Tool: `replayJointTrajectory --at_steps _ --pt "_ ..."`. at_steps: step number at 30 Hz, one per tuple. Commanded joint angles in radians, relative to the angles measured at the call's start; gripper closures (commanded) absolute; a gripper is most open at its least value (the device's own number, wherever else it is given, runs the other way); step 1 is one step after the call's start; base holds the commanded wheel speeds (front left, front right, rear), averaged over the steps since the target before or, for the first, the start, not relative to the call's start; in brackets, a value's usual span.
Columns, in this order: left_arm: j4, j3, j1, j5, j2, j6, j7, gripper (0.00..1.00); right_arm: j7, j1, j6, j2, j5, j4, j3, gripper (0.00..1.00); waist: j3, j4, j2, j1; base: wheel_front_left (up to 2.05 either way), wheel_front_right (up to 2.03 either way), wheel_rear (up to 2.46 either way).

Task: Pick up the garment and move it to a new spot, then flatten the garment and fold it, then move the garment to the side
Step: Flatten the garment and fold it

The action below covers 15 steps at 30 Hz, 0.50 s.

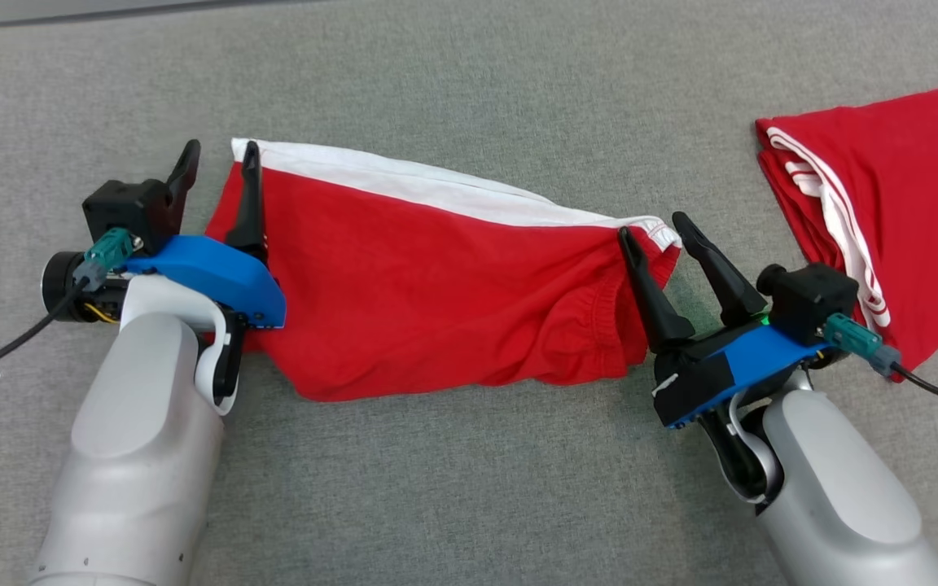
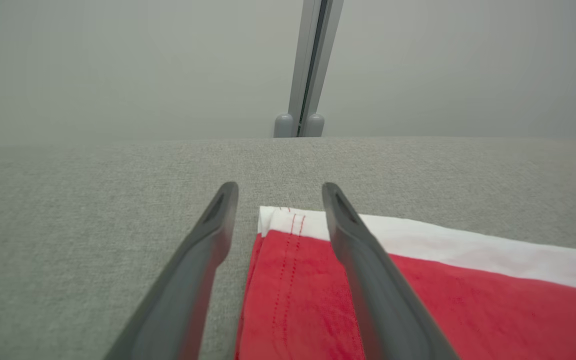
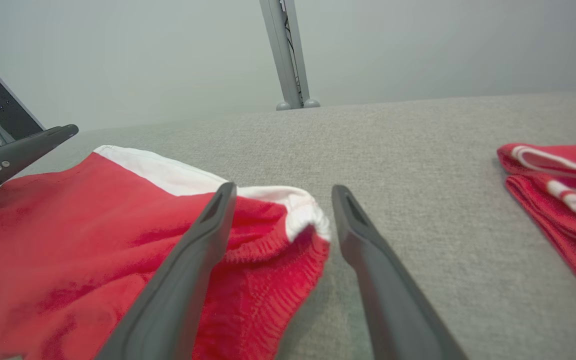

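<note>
The garment point(image 1: 436, 285), red shorts with a white side stripe, lies folded lengthwise on the grey table. Its hem corner point(image 2: 288, 235) is at the left end and its elastic waistband point(image 3: 278, 245) at the right end. My left gripper point(image 1: 221, 159) stands open astride the hem corner, one finger over the cloth and one over bare table. At the waistband end my right gripper point(image 1: 655, 224) is open too, the corner of the band lying loose between its fingers. In the wrist views both my left gripper point(image 2: 280, 192) and my right gripper point(image 3: 283, 192) show wide gaps with nothing pinched.
A second red garment point(image 1: 884, 212) with white stripes lies folded at the table's right edge, also seen as red garment point(image 3: 563, 180). A metal post point(image 2: 308, 65) stands past the table's far edge. Bare grey table point(image 1: 469, 73) stretches behind and in front of the shorts.
</note>
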Motion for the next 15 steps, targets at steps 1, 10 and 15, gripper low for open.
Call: replayJointTrajectory --at_steps 1,10,15 --pt "-0.009 0.000 0.016 0.004 0.001 -0.006 -0.014 0.00 -0.015 0.014 0.001 -0.017 -0.020 -0.007 0.001 0.00 -0.012 0.005 -0.0003 0.0000 0.00 0.00 0.00" --pt "-0.338 0.048 0.229 0.071 0.003 0.092 -0.025 0.00 -0.036 0.169 0.000 -0.020 -0.159 -0.181 -0.144 0.00 -0.089 0.021 -0.0003 0.0000 0.00 0.00 0.00" --pt "-0.498 0.072 0.369 0.103 0.010 0.128 -0.025 0.00 -0.032 0.268 0.000 0.002 -0.215 -0.282 -0.233 0.00 -0.140 0.028 -0.0003 0.0000 0.00 0.00 0.00"
